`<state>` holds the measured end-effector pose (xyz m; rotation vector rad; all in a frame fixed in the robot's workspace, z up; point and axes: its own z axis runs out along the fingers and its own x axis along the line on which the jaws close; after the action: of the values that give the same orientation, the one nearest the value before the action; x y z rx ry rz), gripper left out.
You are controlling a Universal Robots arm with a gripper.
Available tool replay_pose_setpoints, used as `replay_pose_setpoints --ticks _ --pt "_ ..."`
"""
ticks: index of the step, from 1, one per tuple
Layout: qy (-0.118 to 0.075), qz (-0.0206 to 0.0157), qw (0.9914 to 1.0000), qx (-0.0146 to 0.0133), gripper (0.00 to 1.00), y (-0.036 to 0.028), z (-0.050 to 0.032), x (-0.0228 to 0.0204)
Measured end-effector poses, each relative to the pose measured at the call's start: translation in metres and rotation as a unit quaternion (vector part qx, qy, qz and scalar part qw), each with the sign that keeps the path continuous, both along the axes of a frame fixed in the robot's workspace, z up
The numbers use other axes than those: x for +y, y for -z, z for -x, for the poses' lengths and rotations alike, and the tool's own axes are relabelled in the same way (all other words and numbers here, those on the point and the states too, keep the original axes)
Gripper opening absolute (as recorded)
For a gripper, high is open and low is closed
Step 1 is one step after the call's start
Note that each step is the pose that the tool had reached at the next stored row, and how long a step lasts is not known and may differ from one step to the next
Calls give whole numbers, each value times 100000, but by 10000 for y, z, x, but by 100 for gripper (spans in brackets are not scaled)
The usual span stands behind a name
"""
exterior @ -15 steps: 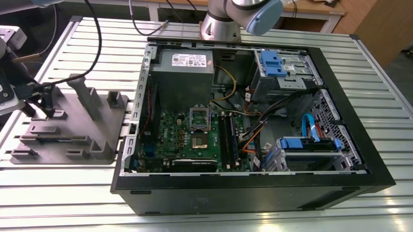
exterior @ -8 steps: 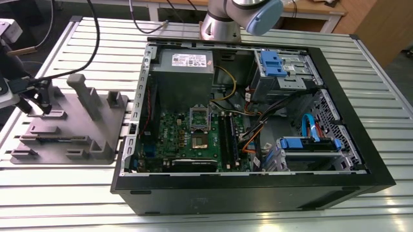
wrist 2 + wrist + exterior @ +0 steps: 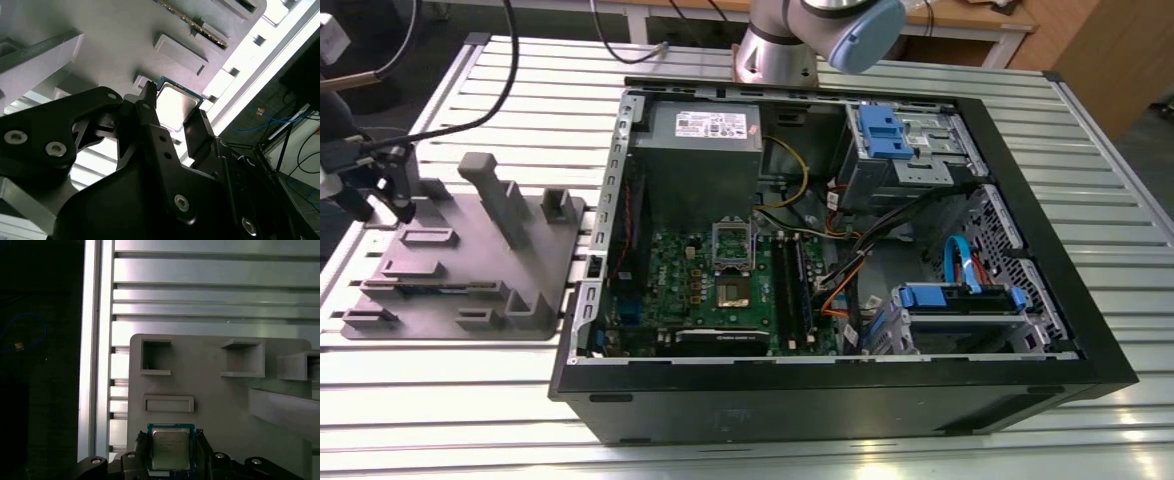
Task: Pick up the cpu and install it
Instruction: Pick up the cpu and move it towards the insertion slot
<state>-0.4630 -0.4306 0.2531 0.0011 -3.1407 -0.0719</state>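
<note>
The cpu [image 3: 170,449], a small square chip with a silver-grey top and a green edge, sits between the two black fingers of my gripper [image 3: 171,452], which touch its opposite sides. In the second wrist view the cpu [image 3: 175,102] shows just off the grey parts fixture [image 3: 115,40], with the gripper [image 3: 172,105] closed on it. In the exterior view my gripper [image 3: 387,205] hangs over the far left corner of the fixture [image 3: 467,260]. The green board's socket [image 3: 731,290] lies open inside the computer case [image 3: 854,400], well to the exterior view's right.
The grey fixture has upright posts [image 3: 500,195] and several pockets [image 3: 156,357]. A grey power-supply box [image 3: 700,135], blue drive brackets [image 3: 881,130], black memory slots [image 3: 790,285] and loose cables [image 3: 854,275] crowd the case. Everything rests on a slatted metal table [image 3: 454,410].
</note>
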Motion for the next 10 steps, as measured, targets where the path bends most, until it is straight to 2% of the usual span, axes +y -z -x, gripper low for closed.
replay_pose_setpoints --ticks 10 --pt "2 2 100000 -46 47 -299 0 0"
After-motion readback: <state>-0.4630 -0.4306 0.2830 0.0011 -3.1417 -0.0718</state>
